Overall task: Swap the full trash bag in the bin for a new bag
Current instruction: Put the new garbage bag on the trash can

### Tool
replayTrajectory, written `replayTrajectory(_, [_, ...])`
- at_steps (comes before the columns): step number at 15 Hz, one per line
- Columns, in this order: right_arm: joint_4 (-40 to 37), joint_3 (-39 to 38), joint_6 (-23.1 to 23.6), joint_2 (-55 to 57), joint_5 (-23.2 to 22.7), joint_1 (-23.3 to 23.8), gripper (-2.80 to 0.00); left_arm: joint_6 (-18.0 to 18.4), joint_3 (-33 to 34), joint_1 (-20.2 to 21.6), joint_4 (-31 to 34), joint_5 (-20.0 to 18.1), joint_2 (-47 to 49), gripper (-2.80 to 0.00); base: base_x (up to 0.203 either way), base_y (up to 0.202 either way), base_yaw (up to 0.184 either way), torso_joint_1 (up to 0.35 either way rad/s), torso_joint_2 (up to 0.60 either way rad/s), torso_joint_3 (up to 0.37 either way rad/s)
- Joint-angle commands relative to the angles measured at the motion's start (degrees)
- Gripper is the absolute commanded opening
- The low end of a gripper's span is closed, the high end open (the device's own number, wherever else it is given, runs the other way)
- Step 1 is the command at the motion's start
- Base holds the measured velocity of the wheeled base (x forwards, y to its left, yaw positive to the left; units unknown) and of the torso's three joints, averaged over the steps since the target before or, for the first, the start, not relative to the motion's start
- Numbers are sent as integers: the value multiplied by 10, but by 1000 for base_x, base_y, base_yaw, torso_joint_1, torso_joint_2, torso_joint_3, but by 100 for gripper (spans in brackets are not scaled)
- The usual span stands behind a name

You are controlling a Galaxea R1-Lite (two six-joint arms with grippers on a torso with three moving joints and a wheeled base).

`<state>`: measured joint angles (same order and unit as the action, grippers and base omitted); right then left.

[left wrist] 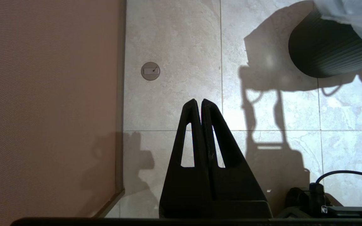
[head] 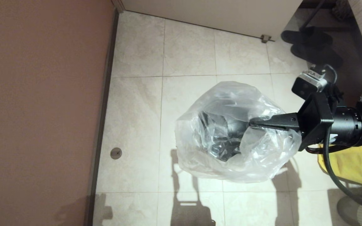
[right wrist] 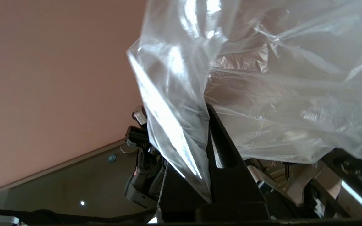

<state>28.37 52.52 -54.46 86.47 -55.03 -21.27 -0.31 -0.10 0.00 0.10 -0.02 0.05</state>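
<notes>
A reddish-brown wall [head: 39, 103] fills the left side of the scene, with a dark skirting strip [head: 101, 125] running along its foot. Just right of that strip, a small round metal floor fitting [head: 116, 153] sits flush in the pale tiled floor [head: 187, 53]. The left gripper [left wrist: 199, 101] is out of the head view; its own camera shows its fingers pressed together on nothing, hanging over the tiles near the wall, well apart from the bin.

Near the middle of the floor stands the bin [head: 223, 131], its dark ribbed wall [left wrist: 328, 53] resting on the tiles. The new bag [head: 234, 131] is draped loosely over it, billowing wider than the bin on all sides and covering most of it, so the rim shows only dimly through the crinkled film. Long shadows fall toward the near edge below it.

The right gripper [head: 252, 124] reaches in from the right, level over the bin's right side, its fingers clamped on a fold of the bag; in the right wrist view the clear plastic runs down between the two black fingers [right wrist: 228, 163] and spreads across most of what lies ahead.

Behind the right arm, on the near right, lies a yellow bag [head: 353, 163], partly hidden by the arm and its black cable [head: 331, 169]. At the far right, a pair of dark slippers [head: 313, 44] rests beside a white door [head: 212, 12] with a small doorstop [head: 266, 38] at its lower corner.
</notes>
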Motion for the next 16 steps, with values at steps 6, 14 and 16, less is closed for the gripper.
replayTrajectory(6, [60,53,-9,59,-5,-20,-280,0,0,0,0,0,0,-280,0,0,0,0,0,0])
replayTrajectory(14, [314,52,-126,192,-37,2,-280,0,0,0,0,0,0,-280,0,0,0,0,0,0])
replayTrajectory(16, [321,48,-145,190,-44,39,-280,0,0,0,0,0,0,-280,0,0,0,0,0,0])
